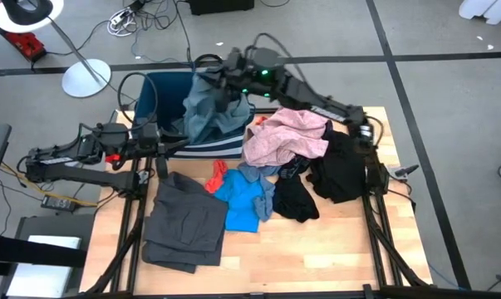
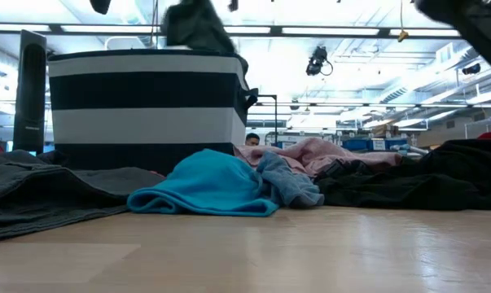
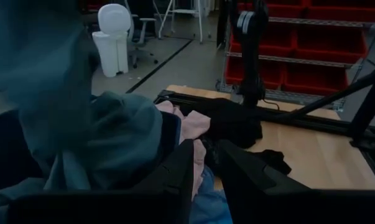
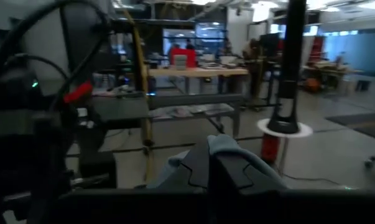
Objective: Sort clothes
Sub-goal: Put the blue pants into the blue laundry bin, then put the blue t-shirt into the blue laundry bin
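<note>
**Grey-blue garment hanging over the bin**

The grey-blue garment [image 1: 207, 106] dangles from my right pincer [image 1: 225, 83], whose fingers are pressed together on a fold of it above the dark blue bin [image 1: 154, 95]. The cloth already hangs down into the bin, behind its near wall. My left pincer [image 1: 154, 143] sits just beside that wall, its fingers partly spread with nothing clearly pinched between them.

The other clothes lie on the table [image 1: 333, 249]: the pink garment [image 1: 285, 134] heaped next to the bin, the black one [image 1: 340, 170] beyond it, the bright blue one [image 1: 243, 203] with a red-orange scrap [image 1: 217, 176] touching it, and the dark grey one [image 1: 184, 220] spread flat near my left arm.

The risk, as I judge it, is the trailing hem. If I let go and cloth falls over the rim, its weight could drag the garment back out onto the table. It could also catch on my left fingers so close by.
</note>
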